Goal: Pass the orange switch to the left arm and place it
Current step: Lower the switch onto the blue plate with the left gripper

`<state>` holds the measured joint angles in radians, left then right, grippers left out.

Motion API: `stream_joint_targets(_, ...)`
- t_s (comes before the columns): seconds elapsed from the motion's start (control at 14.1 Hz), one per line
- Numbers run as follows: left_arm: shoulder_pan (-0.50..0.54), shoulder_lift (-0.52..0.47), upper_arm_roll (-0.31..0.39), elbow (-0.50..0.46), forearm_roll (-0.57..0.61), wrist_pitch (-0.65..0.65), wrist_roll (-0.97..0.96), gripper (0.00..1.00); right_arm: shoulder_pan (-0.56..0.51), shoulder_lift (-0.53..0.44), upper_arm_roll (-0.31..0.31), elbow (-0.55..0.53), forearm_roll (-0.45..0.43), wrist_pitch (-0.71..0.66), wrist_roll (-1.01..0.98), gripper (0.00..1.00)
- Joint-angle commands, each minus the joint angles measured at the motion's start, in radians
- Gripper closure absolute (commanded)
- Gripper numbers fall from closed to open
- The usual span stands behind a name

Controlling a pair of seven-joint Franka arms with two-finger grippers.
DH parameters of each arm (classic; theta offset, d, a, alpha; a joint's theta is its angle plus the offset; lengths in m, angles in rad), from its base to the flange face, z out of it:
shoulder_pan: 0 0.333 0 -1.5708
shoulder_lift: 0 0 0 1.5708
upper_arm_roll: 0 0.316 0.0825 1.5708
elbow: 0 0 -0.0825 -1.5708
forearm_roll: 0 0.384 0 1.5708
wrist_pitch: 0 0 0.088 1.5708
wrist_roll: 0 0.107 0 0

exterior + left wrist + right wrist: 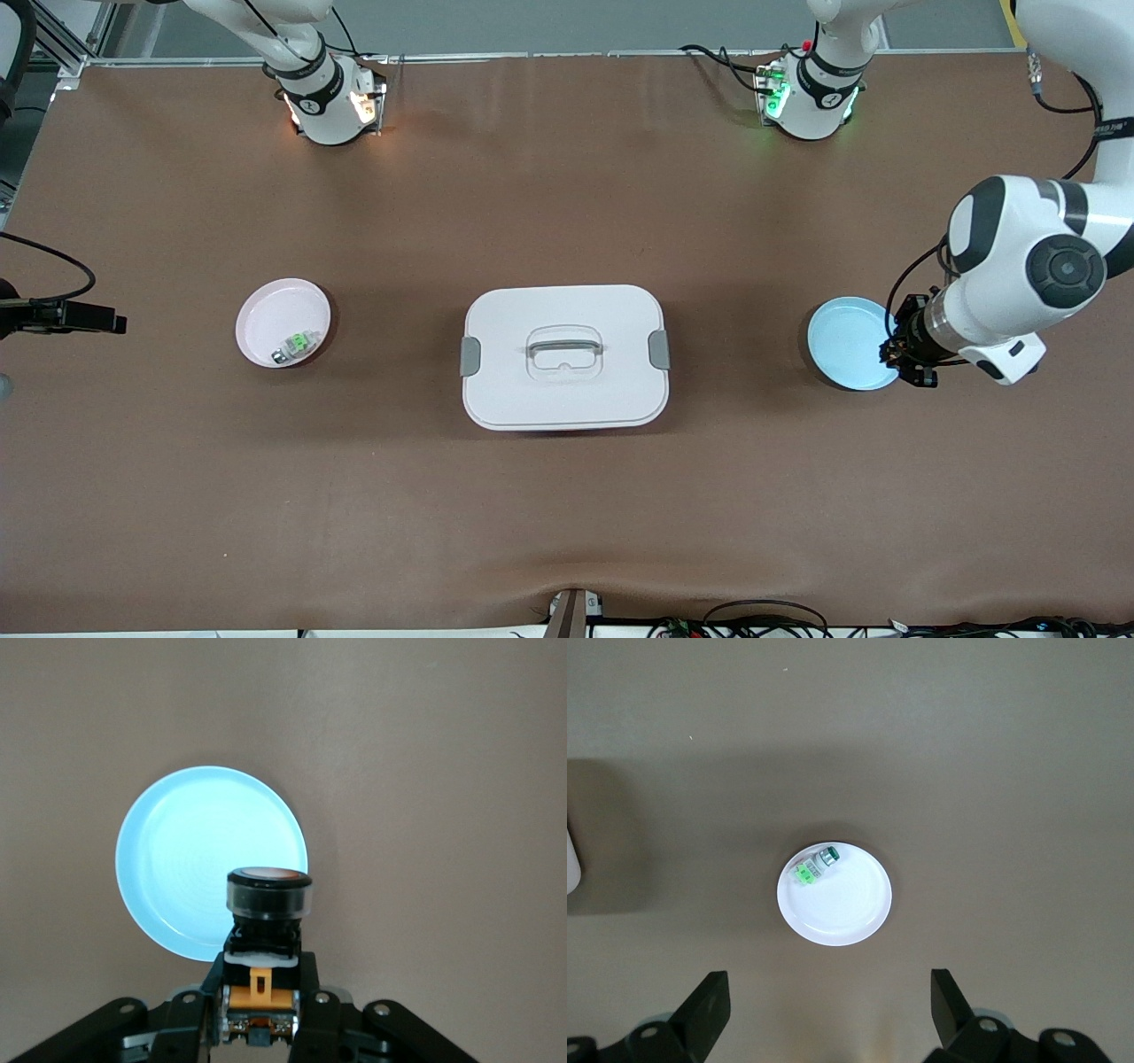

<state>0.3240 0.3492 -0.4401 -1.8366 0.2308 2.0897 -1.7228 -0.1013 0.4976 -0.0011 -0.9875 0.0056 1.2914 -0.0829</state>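
We saw the left end effector [259, 1028] clamped on the orange switch [268, 904] above the blue plate [848, 342], presumably lifted to clear the box [564, 356], while the right end effector [831, 1010] waited open over the pink plate [834, 894] holding a green switch [814, 865].

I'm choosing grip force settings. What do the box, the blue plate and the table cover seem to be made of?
Box: likely smooth, matte white plastic, given its rounded moulded edges and grey side latches. Blue plate: probably glossy plastic or glazed ceramic; it shows a soft sheen. Table cover: looks like matte brown fabric or paper sheet, slightly rippled at the near edge.
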Motion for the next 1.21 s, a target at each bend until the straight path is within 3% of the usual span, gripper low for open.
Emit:
stream_joint_targets(0.0,-0.007,0.007,-0.006,-0.030,0.024,0.055,-0.055,1.00,-0.017,-0.063,0.018,-0.019,-0.009,-0.003,0.025,0.00)
stream_joint_targets(0.5,-0.003,-0.019,-0.008,-0.174,0.027,0.180,-0.061,1.00,-0.024,-0.108,0.019,-0.026,0.014,0.017,0.080,0.00)
stream_joint_targets(0.64,0.006,-0.050,-0.008,-0.254,0.027,0.245,-0.046,1.00,-0.024,-0.190,0.019,-0.162,0.013,0.113,0.078,0.00)
stream_joint_targets(0.78,0.035,-0.062,-0.011,-0.303,0.057,0.297,-0.040,1.00,-0.024,-0.356,0.019,-0.445,0.013,0.320,0.078,0.00)
stream_joint_targets(0.85,0.038,-0.062,-0.011,-0.314,0.064,0.306,-0.040,1.00,-0.024,-0.402,0.019,-0.517,0.013,0.365,0.078,0.00)
stream_joint_targets(1.14,0.041,-0.064,-0.011,-0.374,0.065,0.360,-0.040,1.00,-0.023,-0.416,0.021,-0.517,0.005,0.287,0.074,0.00)
